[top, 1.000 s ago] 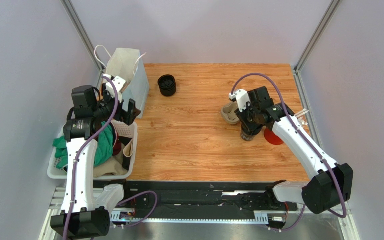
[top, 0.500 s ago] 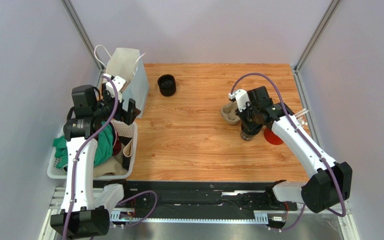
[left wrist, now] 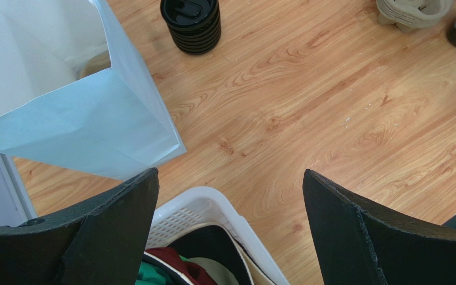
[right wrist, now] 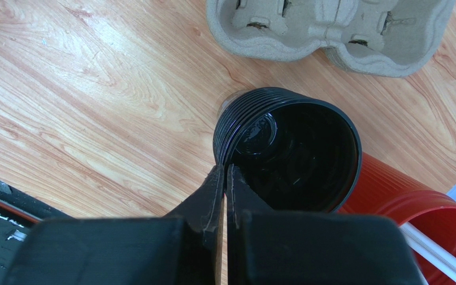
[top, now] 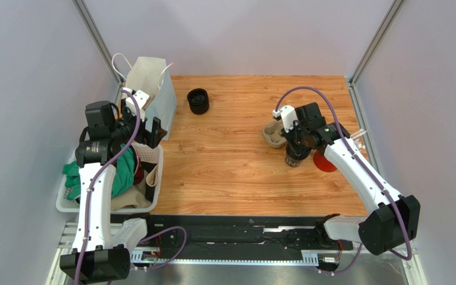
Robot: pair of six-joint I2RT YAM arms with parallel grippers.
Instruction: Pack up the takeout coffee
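Note:
A stack of black cup lids stands upright at the back of the table, also in the left wrist view [left wrist: 192, 24]. A stack of nested black cups [right wrist: 296, 160], without lids, stands by the cardboard cup tray [right wrist: 331, 29]. My right gripper [right wrist: 225, 172] is shut on this stack's near rim, one finger outside and one inside. From above, that gripper [top: 294, 155] hangs over the open cups [top: 294, 160], right of the tray [top: 274, 135]. My left gripper [left wrist: 230, 173] stays open over the basket corner, holding nothing.
A red cup [right wrist: 403, 202] with white straws [right wrist: 432, 249] touches the open cups' right side. A pale paper bag [top: 153, 89] stands at the back left. A white basket [top: 64, 205] of clothes sits under the left arm.
My right gripper's fingers have closed onto the rim of the stack of open black cups. The left arm and everything else have kept their places.

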